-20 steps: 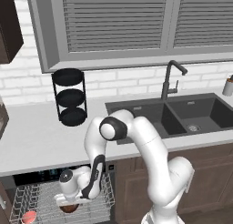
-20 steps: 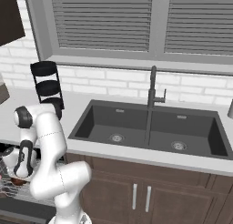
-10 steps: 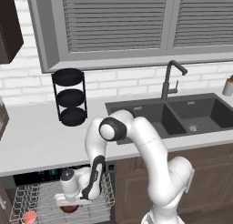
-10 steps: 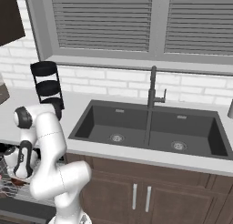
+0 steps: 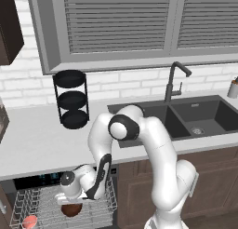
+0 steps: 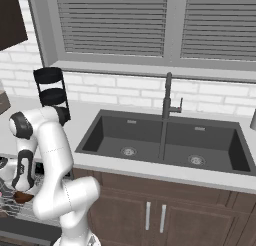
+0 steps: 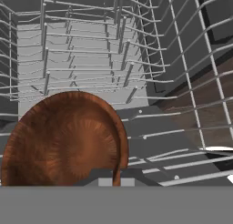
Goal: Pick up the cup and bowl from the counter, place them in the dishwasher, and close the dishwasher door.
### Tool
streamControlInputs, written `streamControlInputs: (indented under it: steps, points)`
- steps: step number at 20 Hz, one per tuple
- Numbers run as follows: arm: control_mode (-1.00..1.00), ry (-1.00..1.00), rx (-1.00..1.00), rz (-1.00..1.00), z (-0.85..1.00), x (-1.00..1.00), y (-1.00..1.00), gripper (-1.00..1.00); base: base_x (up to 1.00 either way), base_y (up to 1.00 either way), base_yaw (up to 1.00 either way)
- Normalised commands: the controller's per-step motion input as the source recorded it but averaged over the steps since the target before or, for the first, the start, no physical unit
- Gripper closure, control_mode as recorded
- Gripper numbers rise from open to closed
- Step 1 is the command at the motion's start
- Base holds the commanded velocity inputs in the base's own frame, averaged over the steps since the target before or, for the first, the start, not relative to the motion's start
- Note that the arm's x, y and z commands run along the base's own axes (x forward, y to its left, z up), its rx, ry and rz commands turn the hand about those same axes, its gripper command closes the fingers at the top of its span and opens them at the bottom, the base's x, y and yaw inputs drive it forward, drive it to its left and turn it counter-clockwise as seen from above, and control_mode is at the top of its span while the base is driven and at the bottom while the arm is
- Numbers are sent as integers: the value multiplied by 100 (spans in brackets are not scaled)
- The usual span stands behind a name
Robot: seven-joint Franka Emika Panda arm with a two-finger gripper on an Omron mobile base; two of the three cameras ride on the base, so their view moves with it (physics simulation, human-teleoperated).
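The gripper [image 5: 69, 205] reaches down into the dishwasher's wire rack [image 5: 28, 202], its fingers pinched on the rim of the wooden bowl [image 5: 71, 210], which hangs just over the rack's middle. The cup [image 5: 29, 221] already sits near the rack's front left corner. Releasing the bowl and shutting the door appear to remain.

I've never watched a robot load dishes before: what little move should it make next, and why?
Probably open the gripper and let the bowl go. The bowl already hangs low inside the dishwasher's wire rack, the cup is already there, and the hand view shows rack wires close around the bowl.
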Motion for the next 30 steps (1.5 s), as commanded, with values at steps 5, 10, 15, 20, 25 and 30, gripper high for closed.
streamControlInputs:
  steps: [5, 10, 15, 20, 25, 30]
  points:
    - [-100, -15, 0, -6, -1, 20, 0, 100, 0, 0, 0]
    - [-100, -12, 0, -2, -1, 19, 0, 100, 0, 0, 0]
    - [-100, -3, 0, 0, -5, -20, 13, 100, 0, 0, 0]
    - [-100, -5, 0, 0, 0, -31, 0, 100, 0, 0, 0]
    - [-100, 0, 0, 0, 0, -31, 2, -100, 0, 0, 0]
    - [-100, -4, -1, 0, 11, -27, 0, -100, 0, 0, 0]
